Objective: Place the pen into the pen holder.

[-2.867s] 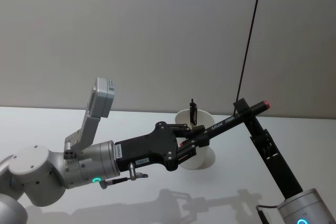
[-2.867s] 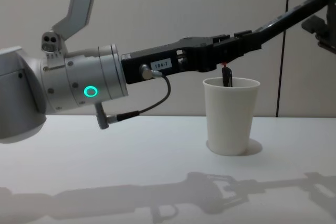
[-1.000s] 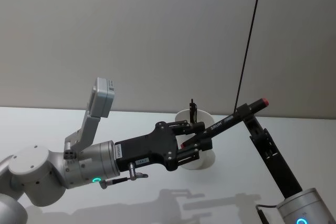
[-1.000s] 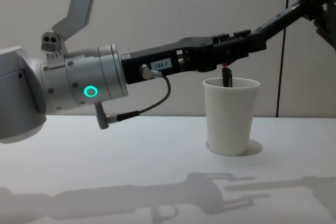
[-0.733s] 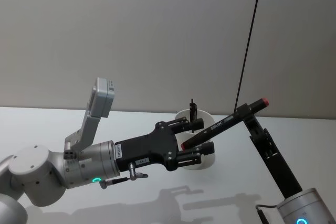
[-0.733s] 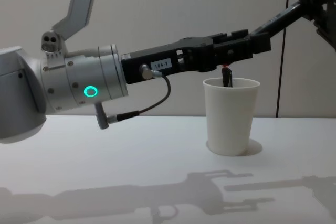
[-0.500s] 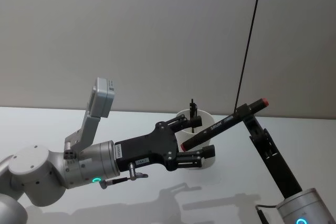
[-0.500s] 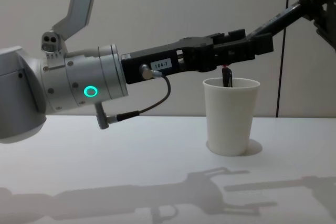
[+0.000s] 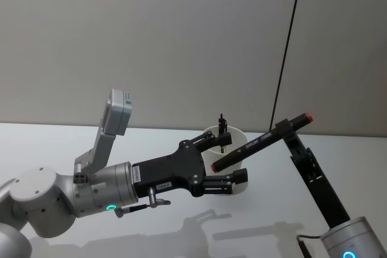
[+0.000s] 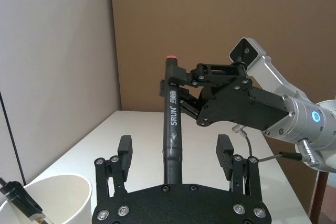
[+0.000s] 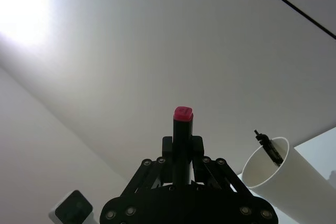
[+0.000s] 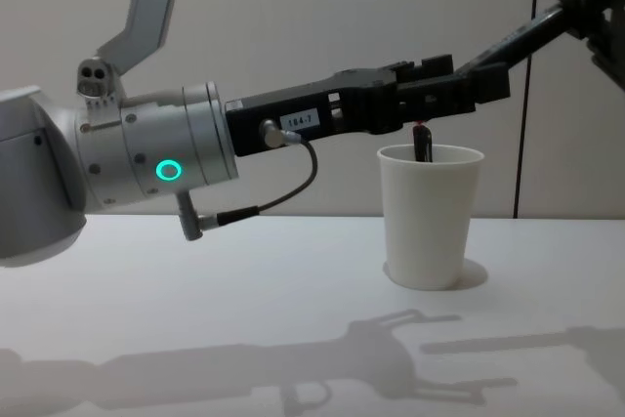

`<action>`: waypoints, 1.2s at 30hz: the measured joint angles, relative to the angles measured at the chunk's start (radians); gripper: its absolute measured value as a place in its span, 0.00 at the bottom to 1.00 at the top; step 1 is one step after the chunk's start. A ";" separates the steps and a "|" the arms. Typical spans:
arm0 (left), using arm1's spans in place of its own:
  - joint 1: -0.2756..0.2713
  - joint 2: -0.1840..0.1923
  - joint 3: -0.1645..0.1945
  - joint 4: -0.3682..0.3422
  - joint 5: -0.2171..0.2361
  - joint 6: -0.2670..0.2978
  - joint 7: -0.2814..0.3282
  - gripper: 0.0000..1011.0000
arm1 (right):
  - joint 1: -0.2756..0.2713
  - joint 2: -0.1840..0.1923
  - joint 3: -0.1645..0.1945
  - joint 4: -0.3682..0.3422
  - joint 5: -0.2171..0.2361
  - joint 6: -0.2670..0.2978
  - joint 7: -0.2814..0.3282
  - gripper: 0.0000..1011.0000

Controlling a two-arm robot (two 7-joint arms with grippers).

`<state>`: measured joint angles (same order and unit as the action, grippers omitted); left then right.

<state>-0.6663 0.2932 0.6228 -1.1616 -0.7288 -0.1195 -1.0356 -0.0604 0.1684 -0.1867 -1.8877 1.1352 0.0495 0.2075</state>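
Since earlier, left gripper (image 9: 225,159) had spread its fingers off the black marker (image 9: 260,142), which right gripper (image 11: 180,167) held clamped above the white cup (image 12: 430,215) on the table (image 12: 244,319).

The black marker (image 10: 172,124) carries the white word "SRUN" along its barrel, plain in the left wrist view; smaller print below it cannot be read. A white label (image 12: 301,121) on the left arm's black forearm reads "184-7" in the chest view.
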 joint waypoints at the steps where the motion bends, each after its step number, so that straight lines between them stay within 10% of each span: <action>1: 0.000 0.000 0.000 0.000 0.000 0.000 0.000 0.99 | 0.000 0.001 0.002 0.000 0.001 -0.001 0.000 0.20; 36: 0.000 0.000 0.000 0.000 0.000 0.000 0.000 0.99 | 0.103 0.059 0.040 0.074 -0.116 -0.125 -0.011 0.20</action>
<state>-0.6663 0.2933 0.6228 -1.1615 -0.7288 -0.1195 -1.0356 0.0429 0.2270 -0.1469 -1.8140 1.0190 -0.0756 0.1962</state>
